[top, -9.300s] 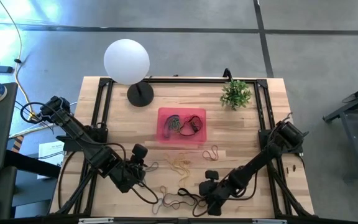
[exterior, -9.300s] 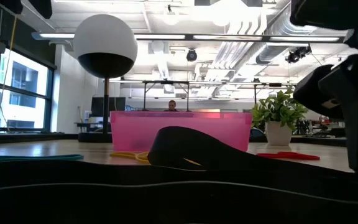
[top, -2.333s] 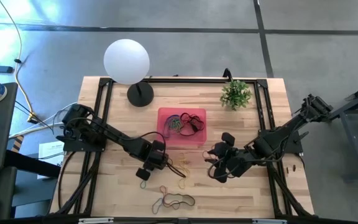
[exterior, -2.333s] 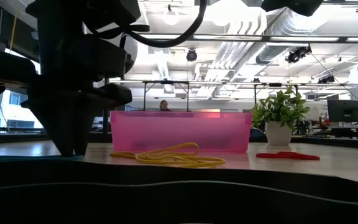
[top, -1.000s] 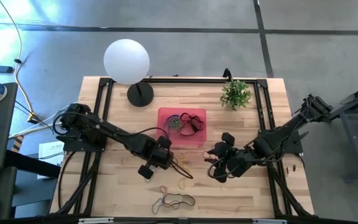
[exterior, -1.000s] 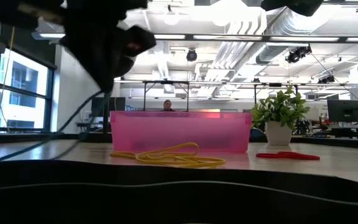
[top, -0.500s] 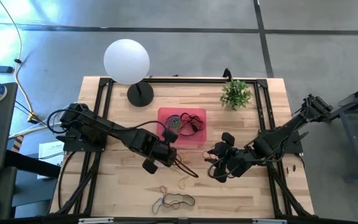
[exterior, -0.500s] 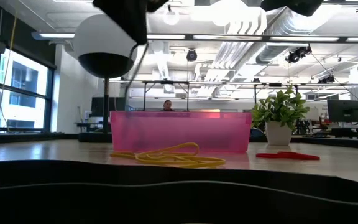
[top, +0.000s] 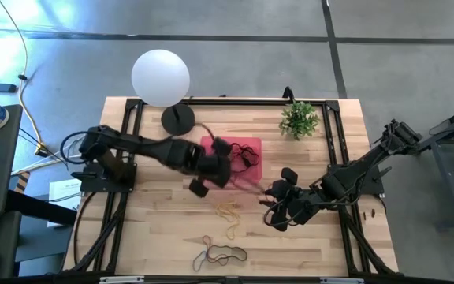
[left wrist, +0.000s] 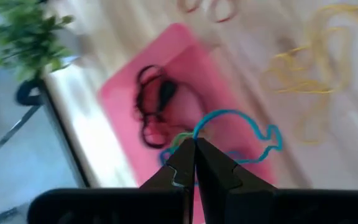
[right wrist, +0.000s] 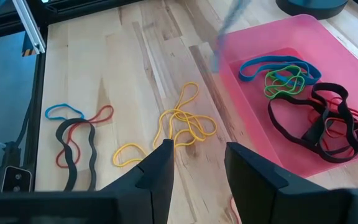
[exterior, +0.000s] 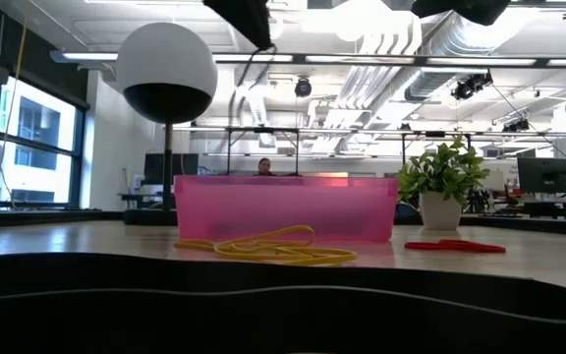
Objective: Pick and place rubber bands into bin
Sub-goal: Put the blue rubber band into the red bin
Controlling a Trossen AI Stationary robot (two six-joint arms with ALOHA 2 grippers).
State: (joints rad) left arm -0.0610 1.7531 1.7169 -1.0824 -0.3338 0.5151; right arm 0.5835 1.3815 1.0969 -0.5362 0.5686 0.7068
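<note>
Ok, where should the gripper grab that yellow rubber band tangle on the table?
Probably at the middle of the yellow tangle, where strands cross and bunch. Come straight down from above, since it lies flat on the table.

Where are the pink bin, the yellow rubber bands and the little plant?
Pink bin point(right wrist: 291, 31): right wrist view, far rim.
Yellow rubber bands point(right wrist: 185, 127): right wrist view, middle of the tangle.
Plant point(top: 299, 118): high view, its leaves.
</note>
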